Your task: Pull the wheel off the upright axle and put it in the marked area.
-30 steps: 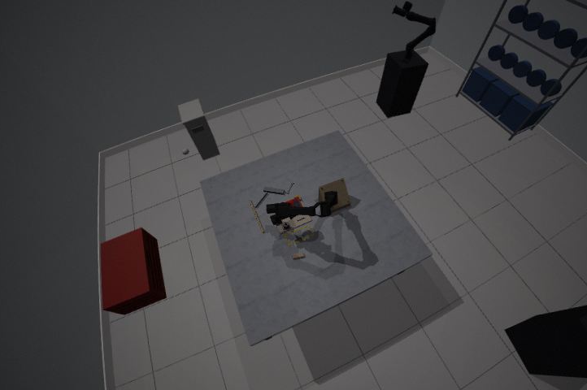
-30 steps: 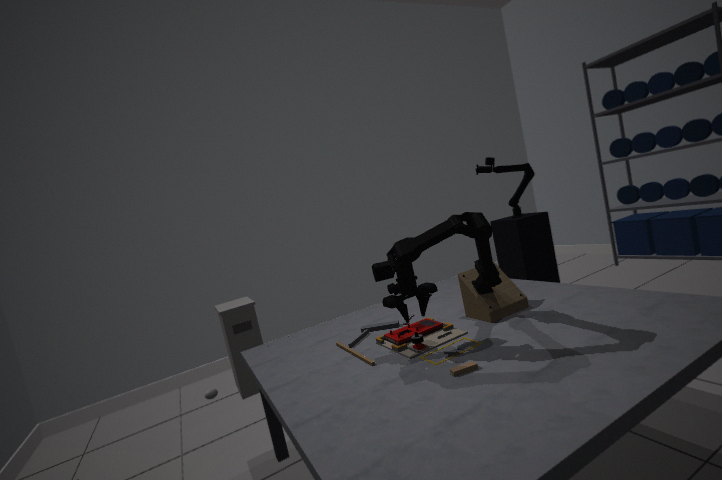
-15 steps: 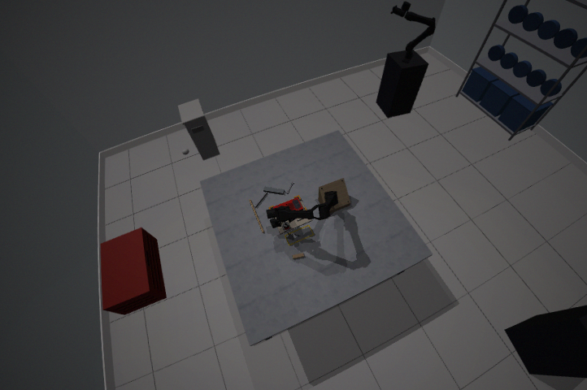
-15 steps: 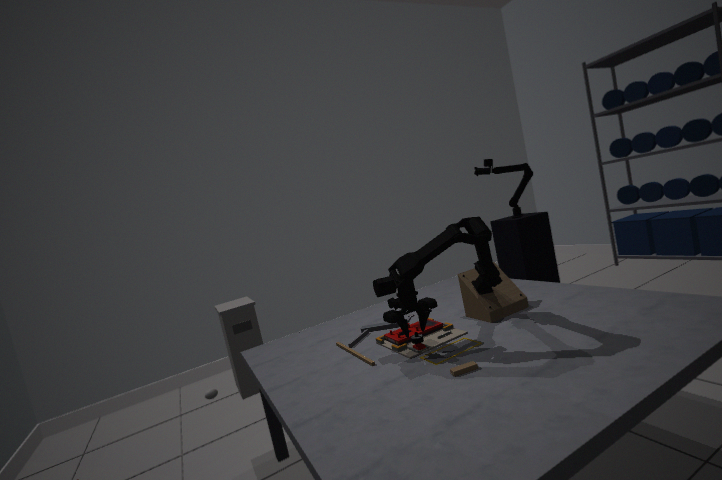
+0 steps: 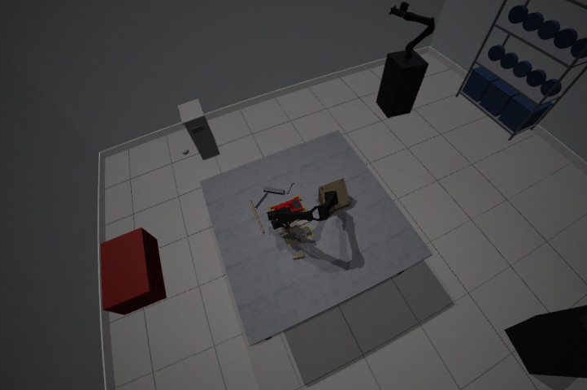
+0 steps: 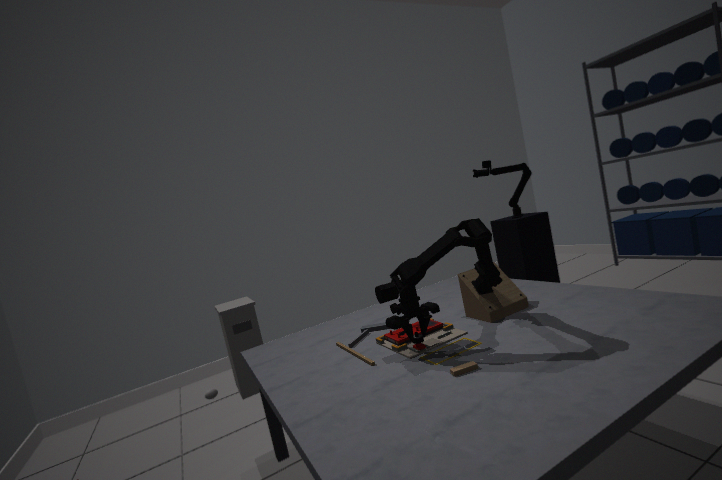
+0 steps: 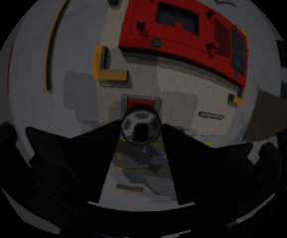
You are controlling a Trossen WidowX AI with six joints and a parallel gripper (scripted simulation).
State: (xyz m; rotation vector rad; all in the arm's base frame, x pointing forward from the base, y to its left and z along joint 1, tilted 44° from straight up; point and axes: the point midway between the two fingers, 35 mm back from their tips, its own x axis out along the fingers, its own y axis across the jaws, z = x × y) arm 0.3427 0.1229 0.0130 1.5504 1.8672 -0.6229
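The wheel (image 7: 150, 118), a dark disc with grey patches, sits above a small red block (image 7: 140, 102) (image 6: 419, 346) on the beige board. It covers the axle, so how far down the axle it sits cannot be told. My gripper (image 7: 142, 126) (image 6: 417, 339) points down with a fingertip against each side of the wheel, shut on it. In the top view the arm hides the wheel. The marked area, a yellow outline (image 7: 118, 158) (image 6: 479, 343) (image 5: 311, 230), lies on the table just beside the board, partly behind the fingers in the wrist view.
A red housing (image 7: 193, 52) (image 6: 430, 327) with pegs sits between orange corner pieces on the beige board (image 7: 180, 99). A wooden stick (image 5: 256, 216) (image 6: 355, 353) lies beside the board. A small wooden block (image 5: 298, 256) (image 6: 465, 369) (image 7: 129, 189) lies beyond the marked area.
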